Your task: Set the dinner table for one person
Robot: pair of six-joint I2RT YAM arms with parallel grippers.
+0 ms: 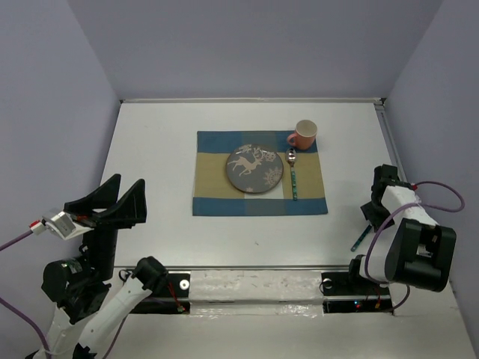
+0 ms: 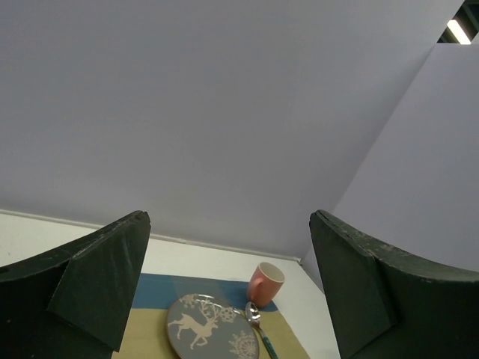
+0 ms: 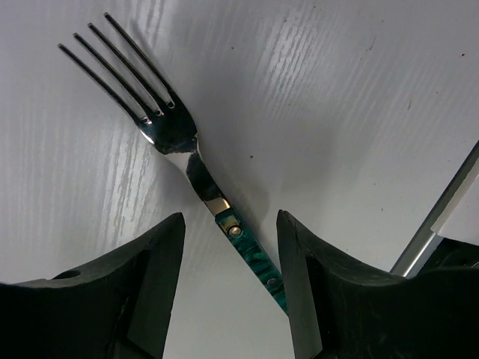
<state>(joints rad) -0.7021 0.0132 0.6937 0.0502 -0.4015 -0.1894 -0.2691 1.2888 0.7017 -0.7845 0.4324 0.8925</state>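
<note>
The fork (image 3: 196, 170) lies on the desk (image 3: 337, 112), handle between the spread right fingers (image 3: 161, 262); left fingers (image 2: 105, 284) spread wide, raised above it.

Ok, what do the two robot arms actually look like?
Both arms, left and right, mix white links with black joint housings. A purple cable runs from each wrist. The jaws are matte black and wedge-shaped.

Fork (image 3: 193, 166) — glossy metal; dinner table (image 3: 344, 105) — matte.
</note>
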